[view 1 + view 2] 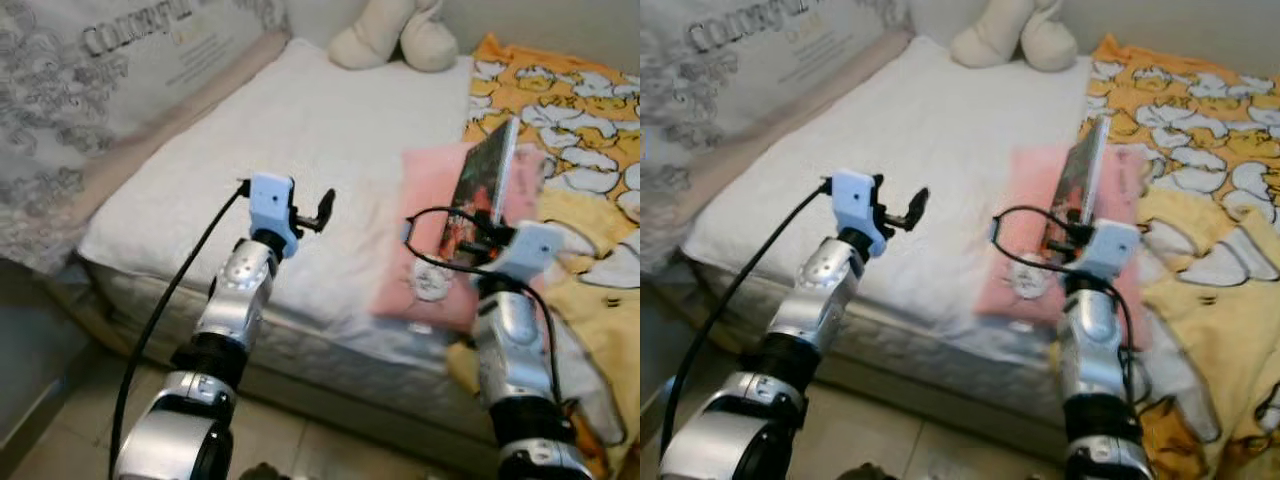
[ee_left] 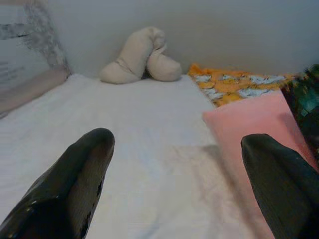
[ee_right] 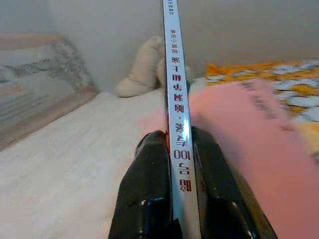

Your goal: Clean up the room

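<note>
Thin book (image 1: 484,185) at right of centre, standing on edge above the pink pillow (image 1: 425,240), pinched at its spine by the right end effector (image 3: 180,149), fingers closed on both faces. Left end effector (image 1: 322,211) at centre frame over the white mattress (image 1: 270,130), fingers spread wide, empty. Cream plush toy (image 1: 392,35) at top.

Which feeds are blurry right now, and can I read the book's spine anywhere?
Left eye view: the book and pink pillow are smeared by motion. Right wrist view: the spine is sharp and readable between the right pincer's fingers. Left wrist view: soft, no glare.
</note>
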Robot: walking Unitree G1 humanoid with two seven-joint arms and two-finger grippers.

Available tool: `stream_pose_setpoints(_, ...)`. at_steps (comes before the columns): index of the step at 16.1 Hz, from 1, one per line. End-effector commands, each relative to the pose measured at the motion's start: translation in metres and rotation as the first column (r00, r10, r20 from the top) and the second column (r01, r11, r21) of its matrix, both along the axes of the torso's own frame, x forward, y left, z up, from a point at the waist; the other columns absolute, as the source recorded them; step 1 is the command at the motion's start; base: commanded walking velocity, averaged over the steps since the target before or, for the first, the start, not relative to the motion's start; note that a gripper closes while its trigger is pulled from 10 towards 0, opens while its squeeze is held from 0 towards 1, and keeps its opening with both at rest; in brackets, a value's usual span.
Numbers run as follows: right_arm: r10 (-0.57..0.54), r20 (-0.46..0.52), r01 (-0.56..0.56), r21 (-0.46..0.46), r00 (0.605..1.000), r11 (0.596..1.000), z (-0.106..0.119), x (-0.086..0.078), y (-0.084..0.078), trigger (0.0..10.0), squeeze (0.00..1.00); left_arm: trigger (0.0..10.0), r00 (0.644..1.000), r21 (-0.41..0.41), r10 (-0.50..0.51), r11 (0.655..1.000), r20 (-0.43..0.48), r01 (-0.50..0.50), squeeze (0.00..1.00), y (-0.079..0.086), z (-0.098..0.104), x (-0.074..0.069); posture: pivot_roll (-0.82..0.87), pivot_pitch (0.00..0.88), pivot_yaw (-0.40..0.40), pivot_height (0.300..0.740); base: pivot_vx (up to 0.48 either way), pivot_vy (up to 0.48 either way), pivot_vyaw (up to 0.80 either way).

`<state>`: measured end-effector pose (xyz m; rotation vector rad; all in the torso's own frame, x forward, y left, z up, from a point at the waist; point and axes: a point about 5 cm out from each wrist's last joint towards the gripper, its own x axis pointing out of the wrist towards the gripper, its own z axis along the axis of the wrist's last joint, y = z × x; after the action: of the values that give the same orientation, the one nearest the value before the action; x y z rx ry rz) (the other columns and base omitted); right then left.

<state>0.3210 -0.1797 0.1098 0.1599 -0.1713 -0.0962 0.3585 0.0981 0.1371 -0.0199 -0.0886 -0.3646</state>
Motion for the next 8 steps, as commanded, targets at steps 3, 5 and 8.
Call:
stream_pose_setpoints(3,0.031,-0.003,-0.031,-0.026,1.000,0.999,0.003,0.000,0.003,0.0,0.00,10.0,1.000,0.014,0.013,1.000,-0.015,-0.013,0.00,-0.003,-0.002,0.001,0.03,0.000,0.070,0.740,0.000,0.480,0.00)
stream_pose_setpoints(5,0.030,-0.017,-0.031,-0.025,0.999,0.999,-0.002,-0.002,0.002,0.0,0.00,10.0,0.998,0.004,0.035,0.999,-0.043,-0.035,0.00,-0.003,-0.008,0.000,0.03,0.000,0.069,0.740,0.000,0.480,0.00)
stream_pose_setpoints(8,0.034,-0.048,-0.036,-0.034,0.998,0.999,-0.010,-0.010,0.001,0.0,0.00,10.0,0.998,0.034,0.036,0.999,-0.057,-0.034,0.00,0.001,-0.012,0.001,0.03,0.000,0.058,0.740,0.000,0.480,0.00)
